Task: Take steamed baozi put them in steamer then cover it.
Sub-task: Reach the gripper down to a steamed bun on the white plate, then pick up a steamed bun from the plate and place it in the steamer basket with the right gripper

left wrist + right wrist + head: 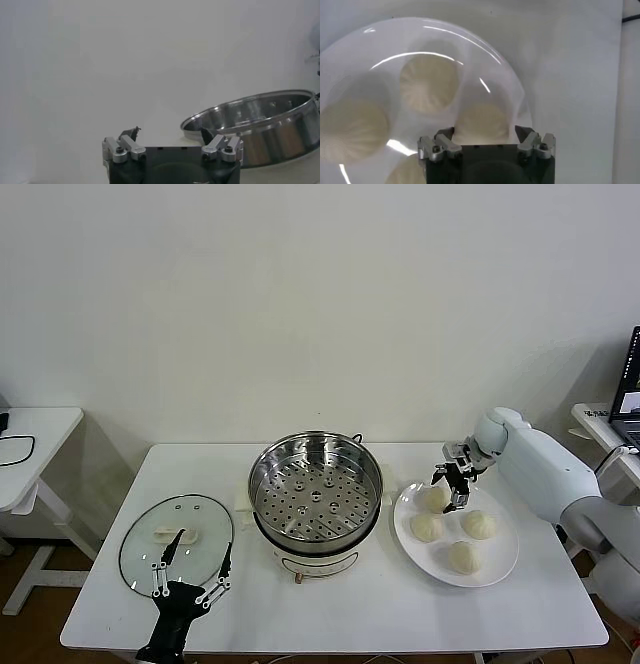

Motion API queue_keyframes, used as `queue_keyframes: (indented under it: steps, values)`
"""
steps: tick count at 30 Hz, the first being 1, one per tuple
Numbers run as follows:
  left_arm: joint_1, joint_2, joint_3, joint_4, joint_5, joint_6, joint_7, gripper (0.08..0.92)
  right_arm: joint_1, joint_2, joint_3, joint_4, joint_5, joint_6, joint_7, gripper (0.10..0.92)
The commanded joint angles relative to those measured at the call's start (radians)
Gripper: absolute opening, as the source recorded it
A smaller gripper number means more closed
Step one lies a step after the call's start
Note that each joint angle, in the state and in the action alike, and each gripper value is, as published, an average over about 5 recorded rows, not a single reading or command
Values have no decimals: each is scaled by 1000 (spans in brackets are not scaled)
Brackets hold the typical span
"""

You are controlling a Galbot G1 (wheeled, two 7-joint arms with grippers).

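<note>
Several cream-white steamed baozi lie on a white plate to the right of the steamer, a shiny steel pot with a perforated floor and nothing in it. My right gripper is lowered over the plate's back-left baozi. In the right wrist view that baozi sits between the spread fingers of the right gripper, which straddle it with small gaps. The cover, a glass lid with a white handle, lies flat at the front left. My left gripper hovers open over its near edge. The left wrist view shows the left gripper holding nothing, with the steamer beyond it.
The white table's front edge runs just below the cover and plate. A small side table stands at the far left. A laptop sits on another surface at the far right.
</note>
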Motion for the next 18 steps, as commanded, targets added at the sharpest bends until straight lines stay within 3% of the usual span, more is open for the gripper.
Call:
queue_keyframes:
  steps: [1, 10, 18]
  values:
    - [-1, -1, -1, -1, 0, -1, 0, 823, -1, 5, -4, 3, -16, 4, 14, 746]
    - [-4, 2, -4, -8, -1, 0, -1, 823, 65, -79, -53, 165, 31, 27, -3, 654]
    - [-6, 10, -1, -20, -3, 0, -3, 823, 343, -112, -214, 394, 137, 240, -58, 644]
